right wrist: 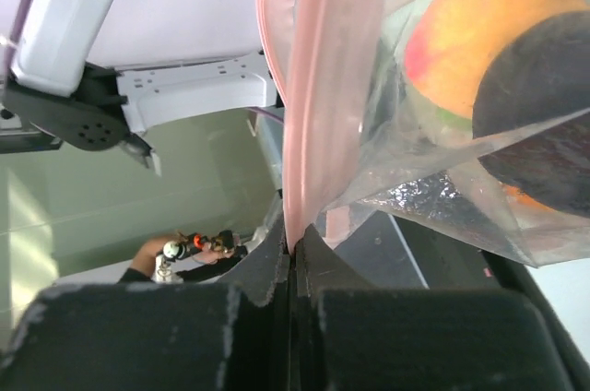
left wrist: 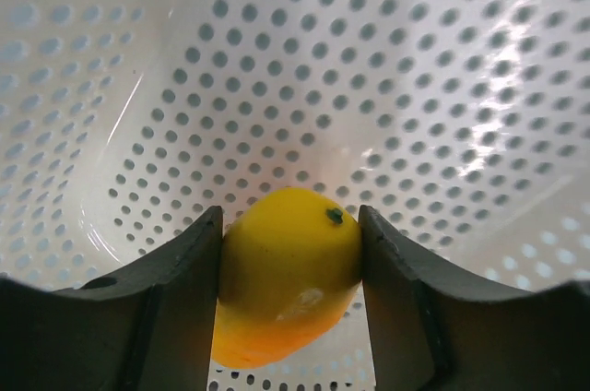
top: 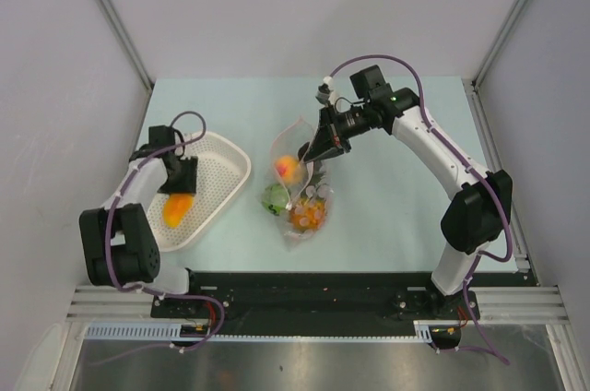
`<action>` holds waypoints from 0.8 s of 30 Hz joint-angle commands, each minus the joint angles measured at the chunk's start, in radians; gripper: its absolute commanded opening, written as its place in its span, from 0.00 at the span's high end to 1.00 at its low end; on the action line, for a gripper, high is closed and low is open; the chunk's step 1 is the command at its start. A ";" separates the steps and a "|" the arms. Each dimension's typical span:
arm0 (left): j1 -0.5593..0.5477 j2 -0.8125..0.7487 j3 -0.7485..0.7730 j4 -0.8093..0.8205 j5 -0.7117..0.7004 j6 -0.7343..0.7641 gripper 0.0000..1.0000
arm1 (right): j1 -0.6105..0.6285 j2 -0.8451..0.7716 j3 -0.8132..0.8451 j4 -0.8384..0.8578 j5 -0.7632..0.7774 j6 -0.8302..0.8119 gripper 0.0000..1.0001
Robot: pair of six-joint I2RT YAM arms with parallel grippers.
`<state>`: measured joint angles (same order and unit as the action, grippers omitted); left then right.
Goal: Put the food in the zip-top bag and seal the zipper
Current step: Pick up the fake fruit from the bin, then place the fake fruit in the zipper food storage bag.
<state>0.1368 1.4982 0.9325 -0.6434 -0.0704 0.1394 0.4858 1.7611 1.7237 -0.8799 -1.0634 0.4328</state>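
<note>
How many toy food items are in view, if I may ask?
5: yellow-orange fruit in the white perforated basket, in the left gripper; peach fruit, green ball, orange pineapple, dark round piece inside the clear plastic bag. Others may be hidden.

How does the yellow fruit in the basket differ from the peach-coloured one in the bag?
The orange-yellow fruit lies in the white basket, while the peach-coloured fruit is inside the zip-top bag. The orange-yellow fruit sits between the fingers of the left gripper; the peach-coloured fruit is ungripped, the right gripper pinching only the bag's edge. Both are small rounded toy foods.
</note>
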 commanded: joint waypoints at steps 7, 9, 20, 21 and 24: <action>-0.173 -0.378 0.339 0.110 0.381 -0.185 1.00 | -0.015 -0.052 0.004 0.113 -0.133 0.172 1.00; -0.216 -0.421 0.350 0.200 0.411 -0.283 1.00 | -0.016 -0.052 0.007 0.128 -0.145 0.193 1.00; -0.677 -0.426 0.404 0.450 0.258 -0.514 0.99 | -0.015 -0.072 0.016 0.142 -0.156 0.188 1.00; -0.693 -0.418 0.393 0.476 0.251 -0.524 0.99 | -0.016 -0.075 0.014 0.142 -0.156 0.187 1.00; -0.747 -0.403 0.344 0.501 0.247 -0.573 0.98 | -0.016 -0.080 0.014 0.139 -0.159 0.181 1.00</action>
<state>-0.5571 1.0702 1.3186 -0.2054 0.2188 -0.3344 0.4736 1.7443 1.7145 -0.7658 -1.1732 0.6025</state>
